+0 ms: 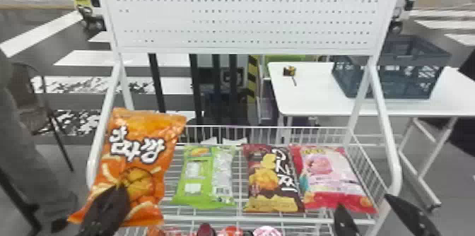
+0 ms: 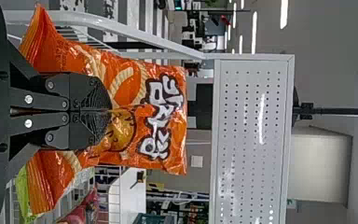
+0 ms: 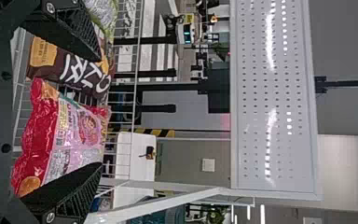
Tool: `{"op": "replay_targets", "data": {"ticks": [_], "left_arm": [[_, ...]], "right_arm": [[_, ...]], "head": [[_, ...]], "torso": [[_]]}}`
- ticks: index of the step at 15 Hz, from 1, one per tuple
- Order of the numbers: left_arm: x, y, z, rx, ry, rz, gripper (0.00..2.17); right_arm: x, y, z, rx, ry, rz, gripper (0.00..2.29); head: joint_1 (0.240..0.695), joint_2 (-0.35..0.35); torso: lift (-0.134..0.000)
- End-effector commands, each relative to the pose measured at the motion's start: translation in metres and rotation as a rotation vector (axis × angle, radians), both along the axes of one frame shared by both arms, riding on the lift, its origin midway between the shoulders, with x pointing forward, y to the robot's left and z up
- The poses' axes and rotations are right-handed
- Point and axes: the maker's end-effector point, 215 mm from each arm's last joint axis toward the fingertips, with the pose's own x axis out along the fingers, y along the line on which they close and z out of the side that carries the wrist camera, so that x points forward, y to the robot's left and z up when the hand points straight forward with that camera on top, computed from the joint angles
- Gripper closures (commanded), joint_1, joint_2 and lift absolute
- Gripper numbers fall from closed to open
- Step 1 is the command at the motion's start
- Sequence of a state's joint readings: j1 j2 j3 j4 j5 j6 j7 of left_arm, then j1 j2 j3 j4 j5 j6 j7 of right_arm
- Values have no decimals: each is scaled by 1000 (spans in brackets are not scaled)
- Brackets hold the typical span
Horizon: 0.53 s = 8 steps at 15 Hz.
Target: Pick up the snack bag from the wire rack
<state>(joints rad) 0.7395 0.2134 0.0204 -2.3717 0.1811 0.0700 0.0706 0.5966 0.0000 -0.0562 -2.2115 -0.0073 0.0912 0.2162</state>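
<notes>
Orange snack bag (image 1: 141,136) partly hidden behind left gripper (image 1: 119,190), near lower packs (image 1: 230,231) cut off, tiny unclear item (image 1: 289,71) on far table (image 1: 311,94)

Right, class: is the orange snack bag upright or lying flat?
Upright: the left gripper grips the orange bag by its lower part, and its top end points up.

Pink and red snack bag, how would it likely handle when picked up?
The pink and red snack bag probably feels light and yielding, given its puffed, creased wrapper. Its shiny film may slip a little. Lying flat on the wire rack, it seems unlikely to roll.
</notes>
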Motion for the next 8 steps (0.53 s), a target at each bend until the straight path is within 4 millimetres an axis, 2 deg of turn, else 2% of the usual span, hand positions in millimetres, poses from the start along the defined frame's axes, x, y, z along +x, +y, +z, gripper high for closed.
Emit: {"op": "replay_targets", "data": {"ticks": [1, 2, 4, 6, 8], "left_arm": [[0, -5, -1, 5, 1, -9, 2078], [1, -8, -2, 14, 0, -13, 2078], [0, -15, -6, 27, 6, -24, 2078], [0, -16, -8, 33, 12, -24, 2078], [0, -19, -11, 41, 17, -27, 2078]], "right_arm": [[45, -2, -36, -17, 35, -4, 93], [66, -5, -52, -19, 55, -9, 93], [102, -11, -70, -20, 78, -20, 93], [130, -17, -79, -37, 90, -24, 93], [150, -27, -87, -62, 108, -45, 93]], "head": [[499, 0], [499, 0], [499, 0], [499, 0], [499, 0]], "torso": [[0], [0], [0], [0], [0]]}}
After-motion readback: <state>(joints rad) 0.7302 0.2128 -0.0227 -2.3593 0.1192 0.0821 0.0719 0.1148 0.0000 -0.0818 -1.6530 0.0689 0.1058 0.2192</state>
